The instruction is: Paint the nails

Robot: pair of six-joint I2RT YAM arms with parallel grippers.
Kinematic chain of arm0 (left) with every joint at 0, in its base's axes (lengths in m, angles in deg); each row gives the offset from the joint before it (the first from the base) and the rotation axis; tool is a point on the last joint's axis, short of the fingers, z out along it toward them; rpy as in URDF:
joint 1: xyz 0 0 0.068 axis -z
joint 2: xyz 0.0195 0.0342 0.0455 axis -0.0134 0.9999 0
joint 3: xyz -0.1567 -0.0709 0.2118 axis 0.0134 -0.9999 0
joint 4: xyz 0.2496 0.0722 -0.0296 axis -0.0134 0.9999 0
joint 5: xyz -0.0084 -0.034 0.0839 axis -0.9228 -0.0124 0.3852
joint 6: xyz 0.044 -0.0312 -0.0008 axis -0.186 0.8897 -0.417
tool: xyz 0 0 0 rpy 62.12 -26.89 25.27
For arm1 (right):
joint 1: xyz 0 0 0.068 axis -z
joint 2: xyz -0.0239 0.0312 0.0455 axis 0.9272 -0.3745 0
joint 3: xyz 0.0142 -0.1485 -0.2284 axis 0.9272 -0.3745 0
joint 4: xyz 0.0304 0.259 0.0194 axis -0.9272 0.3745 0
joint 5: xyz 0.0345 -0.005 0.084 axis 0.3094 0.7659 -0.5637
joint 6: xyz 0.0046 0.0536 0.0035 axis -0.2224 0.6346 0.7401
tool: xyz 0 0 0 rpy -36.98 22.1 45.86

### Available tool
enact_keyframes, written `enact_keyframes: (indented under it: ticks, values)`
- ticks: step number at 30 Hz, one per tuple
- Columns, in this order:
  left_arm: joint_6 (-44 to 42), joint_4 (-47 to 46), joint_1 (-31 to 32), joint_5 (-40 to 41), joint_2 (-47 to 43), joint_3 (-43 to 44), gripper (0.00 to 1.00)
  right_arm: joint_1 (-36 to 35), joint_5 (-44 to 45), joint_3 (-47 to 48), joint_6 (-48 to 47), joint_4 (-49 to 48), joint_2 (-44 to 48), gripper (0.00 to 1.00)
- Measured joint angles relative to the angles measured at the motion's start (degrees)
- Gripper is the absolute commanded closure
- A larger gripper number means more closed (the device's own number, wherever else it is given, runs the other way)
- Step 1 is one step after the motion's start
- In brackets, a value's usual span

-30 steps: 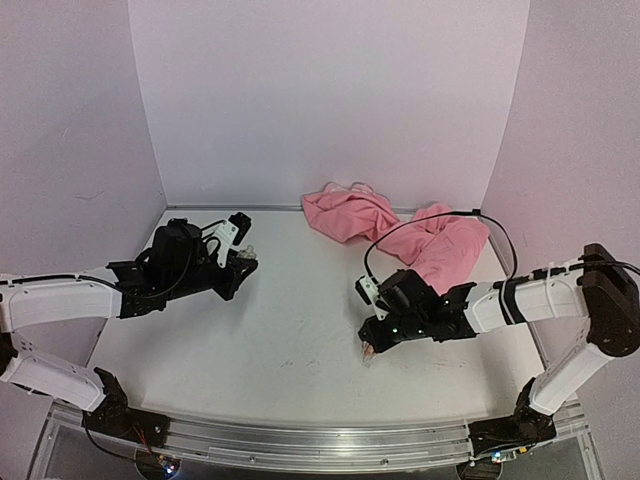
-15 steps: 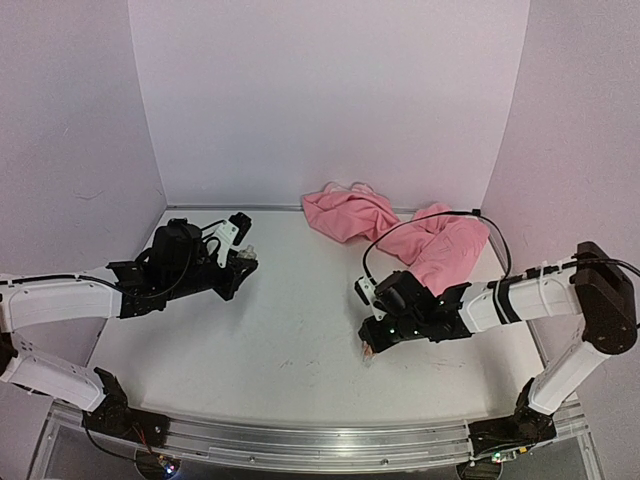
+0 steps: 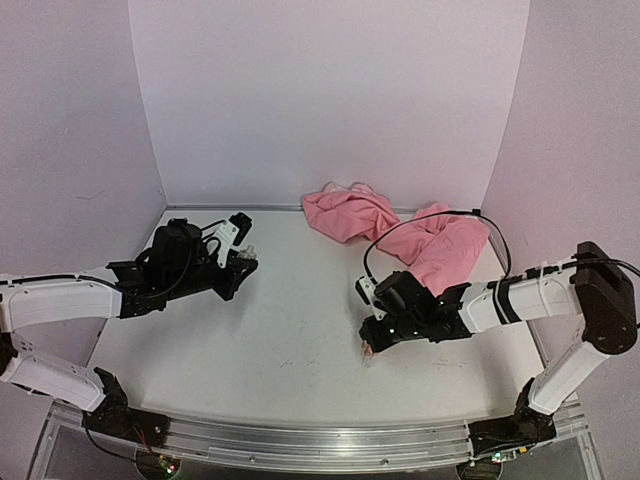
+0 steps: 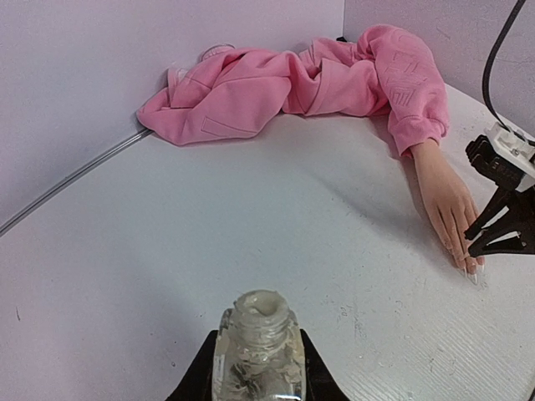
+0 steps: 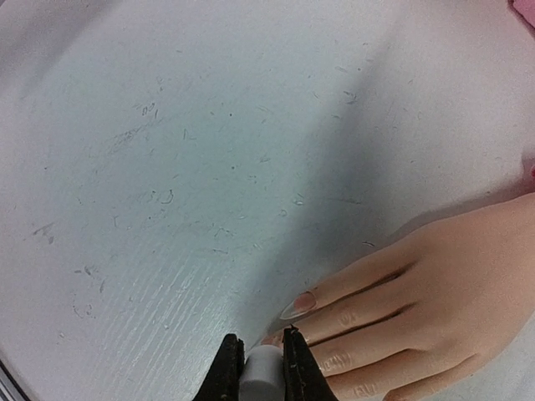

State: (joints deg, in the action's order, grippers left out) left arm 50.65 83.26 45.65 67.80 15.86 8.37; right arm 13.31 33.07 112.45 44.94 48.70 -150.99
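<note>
A beige mannequin hand (image 5: 418,309) lies flat on the white table, its wrist in a pink hoodie sleeve (image 4: 414,92); it also shows in the left wrist view (image 4: 447,209). One pale glossy nail (image 5: 299,305) shows on the top finger. My right gripper (image 5: 262,368) is shut on a white brush cap (image 5: 263,376), held right over the fingertips; the brush tip is hidden. In the top view it (image 3: 372,340) sits at the fingertips. My left gripper (image 4: 255,380) is shut on an uncapped clear bottle (image 4: 259,342), at the table's left (image 3: 240,262).
The pink hoodie (image 3: 350,212) lies bunched against the back wall and runs to the right (image 3: 450,245). Purple walls close in the table on three sides. A black cable (image 3: 430,222) loops above the right arm.
My right gripper has shifted very slightly at the fingertips. The left arm has not moved.
</note>
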Motion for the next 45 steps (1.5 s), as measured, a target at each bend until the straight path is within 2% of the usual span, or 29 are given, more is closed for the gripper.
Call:
enact_keyframes:
  ticks: [45]
  values:
    - [0.0,0.0,0.0,-0.2,0.0,0.0,1.00,-1.5,0.6,0.0,1.6,1.4,-1.2,1.00]
